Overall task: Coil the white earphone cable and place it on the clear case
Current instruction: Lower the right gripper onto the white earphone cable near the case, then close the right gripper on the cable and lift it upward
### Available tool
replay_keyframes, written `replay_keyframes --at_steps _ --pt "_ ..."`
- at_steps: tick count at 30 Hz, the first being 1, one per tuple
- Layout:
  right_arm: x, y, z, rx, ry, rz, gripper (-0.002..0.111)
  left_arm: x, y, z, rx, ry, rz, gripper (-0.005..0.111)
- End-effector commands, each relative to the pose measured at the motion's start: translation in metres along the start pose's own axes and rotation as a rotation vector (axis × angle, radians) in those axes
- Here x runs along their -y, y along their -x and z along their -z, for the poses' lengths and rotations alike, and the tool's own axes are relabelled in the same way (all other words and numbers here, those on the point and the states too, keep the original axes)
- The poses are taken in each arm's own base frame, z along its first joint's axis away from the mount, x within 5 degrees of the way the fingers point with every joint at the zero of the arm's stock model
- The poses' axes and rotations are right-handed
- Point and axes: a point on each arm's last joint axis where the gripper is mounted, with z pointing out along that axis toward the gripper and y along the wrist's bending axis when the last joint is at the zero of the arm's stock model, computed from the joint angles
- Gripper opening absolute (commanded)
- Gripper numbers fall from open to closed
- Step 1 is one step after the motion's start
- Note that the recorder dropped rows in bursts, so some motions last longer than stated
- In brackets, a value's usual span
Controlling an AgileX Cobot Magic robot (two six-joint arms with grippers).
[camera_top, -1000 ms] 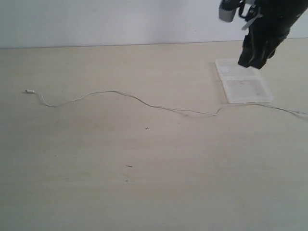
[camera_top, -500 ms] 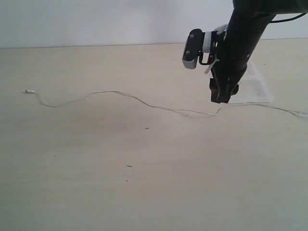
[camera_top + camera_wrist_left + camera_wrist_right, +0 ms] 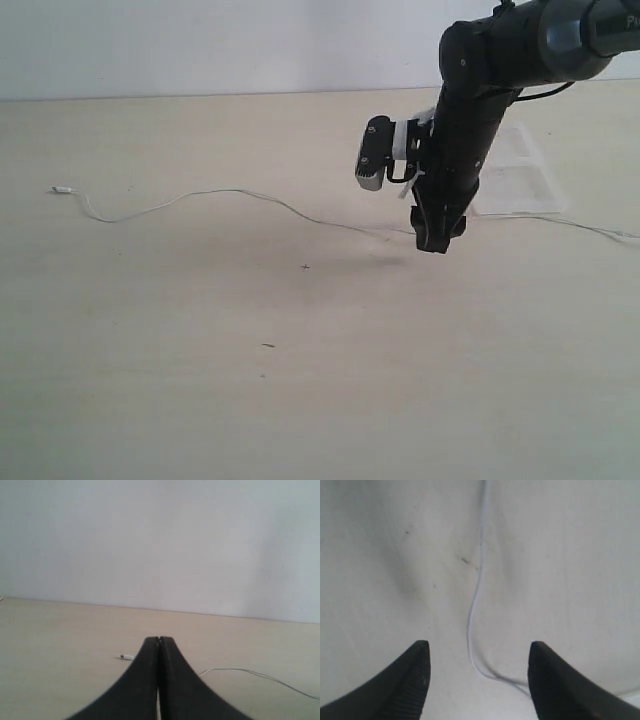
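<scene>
Found white earphone cable (image 3: 240,192) stretched uncoiled along bench (image 3: 300,400), plug (image 3: 62,189) toward left edge, far end running just in front of clear case (image 3: 520,185) near far right corner. Noted right gripper (image 3: 432,240) low over cable's mid-run, jaws apart, nothing clamped; left gripper (image 3: 159,645) pressed together, empty. Judged first pick in hand, coiling not begun. Next move judged to need lowering to surface and closing squarely on thin wire.
</scene>
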Motion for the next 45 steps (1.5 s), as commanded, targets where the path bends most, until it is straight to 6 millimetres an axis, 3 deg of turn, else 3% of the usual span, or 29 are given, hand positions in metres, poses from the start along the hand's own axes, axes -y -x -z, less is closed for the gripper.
replay_keyframes --at_steps 1,12,14,22,25,28,32,39,45 --pt "0.004 0.003 -0.007 0.022 -0.03 0.051 0.055 0.0 0.0 0.0 0.002 -0.008 0.005 0.0" --pt "0.007 0.003 -0.03 0.003 -0.037 0.074 0.051 0.0 0.0 0.0 0.002 -0.008 0.005 0.0" --pt "0.008 0.002 -0.03 -0.004 -0.047 0.085 0.045 0.0 0.0 0.0 0.002 -0.008 0.005 0.0" --pt "0.009 0.002 -0.026 -0.008 -0.062 0.097 0.0 0.0 0.0 0.0 0.002 -0.008 0.005 0.0" --pt "0.009 0.002 -0.015 0.0 -0.074 0.096 0.0 0.0 0.0 0.0 0.002 -0.008 0.005 0.0" --pt "0.01 0.004 0.009 0.03 -0.092 0.067 0.0 0.0 0.0 0.0 0.002 -0.008 0.005 0.0" --pt "0.009 0.009 0.057 0.138 -0.143 -0.055 0.0 0.0 0.0 0.0 0.002 -0.008 0.005 0.0" --pt "-0.006 0.021 0.141 0.513 -0.178 -0.263 0.0 0.0 0.0 0.0 0.002 -0.008 0.005 0.0" --pt "-0.021 0.012 0.216 0.77 -0.306 -0.371 0.0 0.0 0.0 0.0 0.002 -0.008 0.005 0.0"
